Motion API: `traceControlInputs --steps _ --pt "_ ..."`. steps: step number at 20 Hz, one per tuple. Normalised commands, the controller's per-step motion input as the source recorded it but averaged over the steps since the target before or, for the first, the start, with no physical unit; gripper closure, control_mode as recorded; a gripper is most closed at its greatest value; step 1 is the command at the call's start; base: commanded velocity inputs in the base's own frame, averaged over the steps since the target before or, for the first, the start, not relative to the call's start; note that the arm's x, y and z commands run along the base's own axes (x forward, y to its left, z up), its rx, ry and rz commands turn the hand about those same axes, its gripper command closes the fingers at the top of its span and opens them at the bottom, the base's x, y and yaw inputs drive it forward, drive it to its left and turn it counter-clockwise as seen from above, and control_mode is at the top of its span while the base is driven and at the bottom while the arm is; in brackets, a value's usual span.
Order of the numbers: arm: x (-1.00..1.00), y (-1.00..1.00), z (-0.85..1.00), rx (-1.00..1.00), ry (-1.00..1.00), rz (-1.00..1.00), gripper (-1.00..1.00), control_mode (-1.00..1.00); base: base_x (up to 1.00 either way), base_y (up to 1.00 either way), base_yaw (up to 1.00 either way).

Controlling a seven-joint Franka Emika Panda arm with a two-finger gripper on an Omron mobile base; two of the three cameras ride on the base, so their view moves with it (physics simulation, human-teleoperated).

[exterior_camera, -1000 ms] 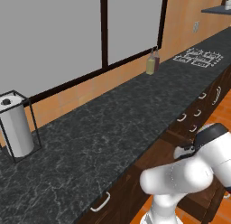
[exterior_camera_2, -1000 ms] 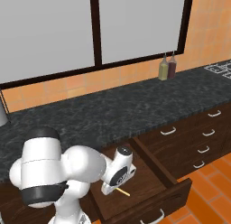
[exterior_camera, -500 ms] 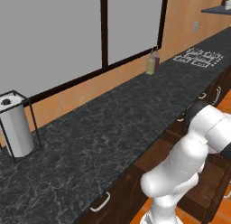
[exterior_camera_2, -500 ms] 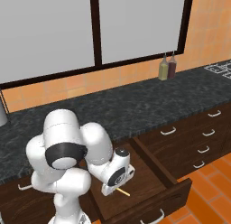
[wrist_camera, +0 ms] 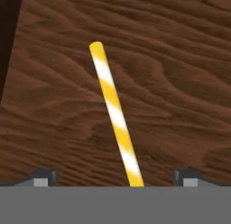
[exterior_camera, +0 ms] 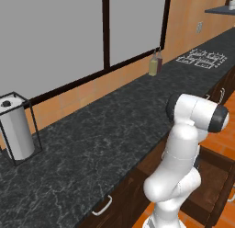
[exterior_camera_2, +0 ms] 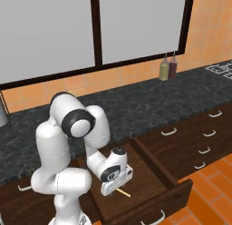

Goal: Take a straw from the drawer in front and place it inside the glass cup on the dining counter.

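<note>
**Reaching into the open drawer; straw not yet gripped**

Left base view: the drawer (exterior_camera: 215, 176) stands pulled out at the lower right beneath the black counter (exterior_camera: 105, 130). The arm blocks its interior.

Right base view: the gripper (exterior_camera_2: 118, 187) hangs low inside the drawer, just above the straw (exterior_camera_2: 123, 193), which lies flat on the drawer floor near its front.

Hand view: the fingertips (wrist_camera: 43, 177) are spread wide, with the straw lying between them, untouched. Judgement: opening is done; grasping, lifting, carrying and placing into the cup all remain.
</note>
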Motion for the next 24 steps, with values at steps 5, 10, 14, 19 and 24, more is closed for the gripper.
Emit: traceControlInputs --steps 5,10,14,19,24 --pt "0.1 -0.21 -0.16 0.0 0.05 0.0 -1.0 -1.0 0.0 0.0 0.0" --pt "0.09 -0.21 -0.2 0.0 0.04 0.0 -1.0 -1.0 0.0 0.0 0.0" --pt "0.08 -0.19 -0.25 0.0 0.02 0.0 -1.0 -1.0 0.0 0.0 0.0" --pt "-0.1 -0.05 -0.51 0.0 -0.02 0.0 -1.0 -1.0 0.0 0.0 0.0" --pt "-0.02 0.0 -0.54 0.0 -0.01 0.0 1.0 -1.0 0.0 0.0 0.0"
